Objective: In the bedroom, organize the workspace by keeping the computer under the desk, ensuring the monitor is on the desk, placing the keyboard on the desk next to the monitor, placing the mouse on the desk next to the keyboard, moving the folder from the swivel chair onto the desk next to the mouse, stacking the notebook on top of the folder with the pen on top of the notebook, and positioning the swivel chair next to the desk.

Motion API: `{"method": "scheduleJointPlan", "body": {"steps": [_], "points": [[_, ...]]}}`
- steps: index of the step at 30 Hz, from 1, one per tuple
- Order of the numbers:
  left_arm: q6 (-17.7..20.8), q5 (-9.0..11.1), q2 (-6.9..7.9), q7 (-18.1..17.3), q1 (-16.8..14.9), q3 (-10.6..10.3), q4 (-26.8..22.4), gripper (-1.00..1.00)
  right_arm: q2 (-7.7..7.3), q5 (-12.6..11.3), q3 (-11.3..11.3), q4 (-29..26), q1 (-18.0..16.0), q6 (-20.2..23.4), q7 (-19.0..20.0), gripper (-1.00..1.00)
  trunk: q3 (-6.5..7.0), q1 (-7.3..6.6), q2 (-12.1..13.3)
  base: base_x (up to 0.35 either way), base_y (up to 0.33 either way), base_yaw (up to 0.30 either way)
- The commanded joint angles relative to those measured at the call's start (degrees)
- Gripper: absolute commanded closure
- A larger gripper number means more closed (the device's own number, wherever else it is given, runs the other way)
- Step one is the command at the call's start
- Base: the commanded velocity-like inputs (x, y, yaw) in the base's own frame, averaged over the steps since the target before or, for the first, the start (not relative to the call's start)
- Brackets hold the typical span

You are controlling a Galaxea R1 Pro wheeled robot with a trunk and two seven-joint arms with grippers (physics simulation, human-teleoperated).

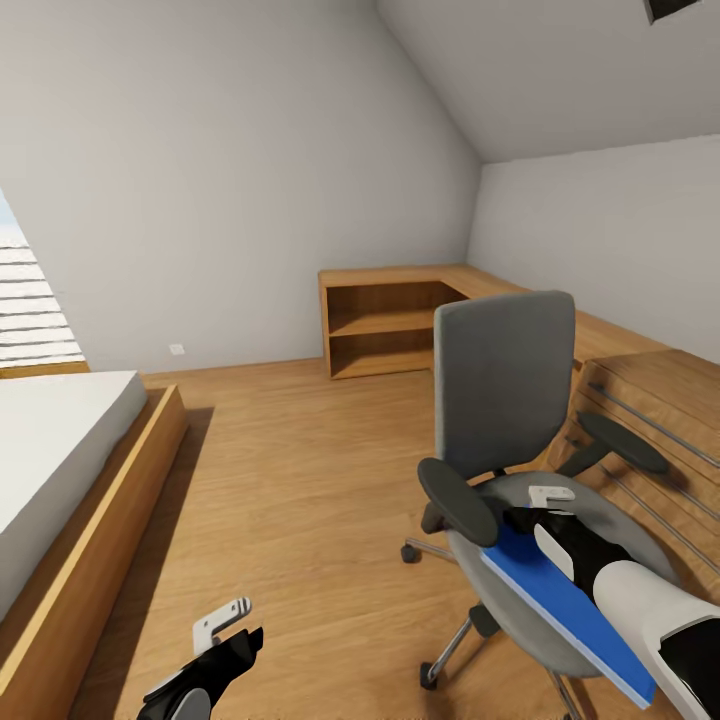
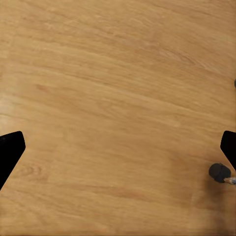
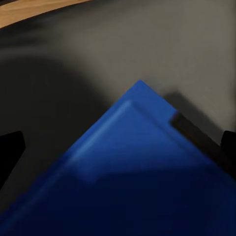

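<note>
your right pincer sits over the folder on the swivel chair; grip state can't be told. left pincer released, above the floor

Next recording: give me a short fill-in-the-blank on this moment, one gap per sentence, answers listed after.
1. The folder lying on the chair's seat is ____ in colour.
2. The right gripper hangs over the ____ of the chair.
3. The left gripper hangs above the bare wooden ____.
4. The bed stands on the robot's ____ side.

Missing words: blue; seat; floor; left
</note>
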Motion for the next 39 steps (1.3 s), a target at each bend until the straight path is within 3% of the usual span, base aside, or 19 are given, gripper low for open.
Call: {"method": "scheduleJointPlan", "body": {"steps": [1, 39], "points": [[0.0, 0.4, 0.04, 0.5, 0.0, -0.1, -0.1, -1.0, -0.06, -0.5, 0.5, -0.2, 0.0, 0.3, -0.4, -1.0, -0.06, -0.01, 0.0, -0.008, 0.0, 0.0], [0.0, 0.4, -0.09, 0.5, 0.0, -0.3, 0.8, -1.0, -0.14, -0.5, 0.5, -0.2, 0.0, 0.3, -0.4, -1.0, -0.06, -0.01, 0.0, 0.0, -0.022, 0.0]]}}
